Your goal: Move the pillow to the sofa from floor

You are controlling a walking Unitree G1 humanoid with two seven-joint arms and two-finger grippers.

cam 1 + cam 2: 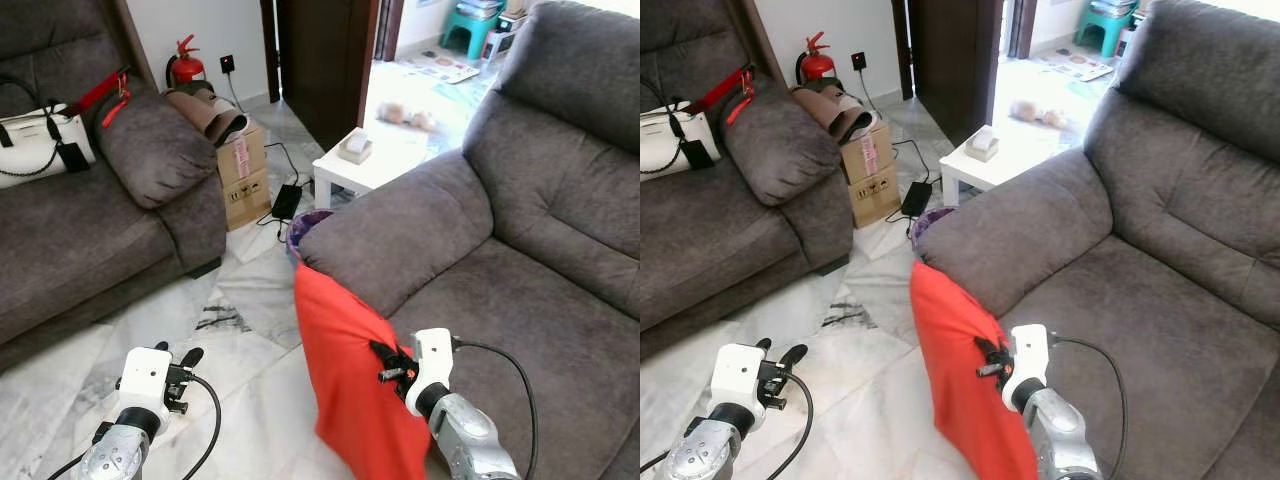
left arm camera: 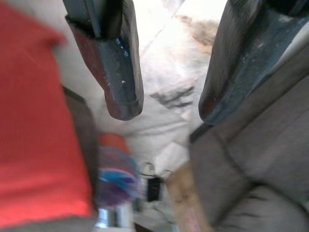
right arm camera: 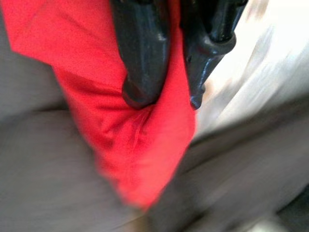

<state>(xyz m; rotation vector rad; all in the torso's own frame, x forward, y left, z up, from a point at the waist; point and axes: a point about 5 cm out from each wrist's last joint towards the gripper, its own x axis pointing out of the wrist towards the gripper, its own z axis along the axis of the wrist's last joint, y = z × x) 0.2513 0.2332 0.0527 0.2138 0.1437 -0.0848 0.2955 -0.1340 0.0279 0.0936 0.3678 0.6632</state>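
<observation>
A red pillow [image 1: 345, 370] hangs from my right gripper in front of the grey sofa [image 1: 520, 250] on my right, beside its armrest [image 1: 395, 235]. My right gripper [image 1: 385, 362] is shut on the pillow's upper edge, pinching red fabric [image 3: 145, 121] between its fingers [image 3: 142, 53]. My left gripper [image 1: 178, 358] hovers low over the marble floor [image 1: 230, 340], left of the pillow, open with nothing between its fingers [image 2: 118, 67]. The red pillow [image 2: 34, 130] shows blurred at the side of the left wrist view.
A second grey sofa [image 1: 90, 220] with a white bag [image 1: 35, 145] stands on the left. Behind it are a cardboard box [image 1: 243, 172], a fire extinguisher [image 1: 186, 65] and a charger cable [image 1: 285, 200]. A small white table [image 1: 370, 165] and a purple bin [image 1: 305, 225] stand behind the armrest.
</observation>
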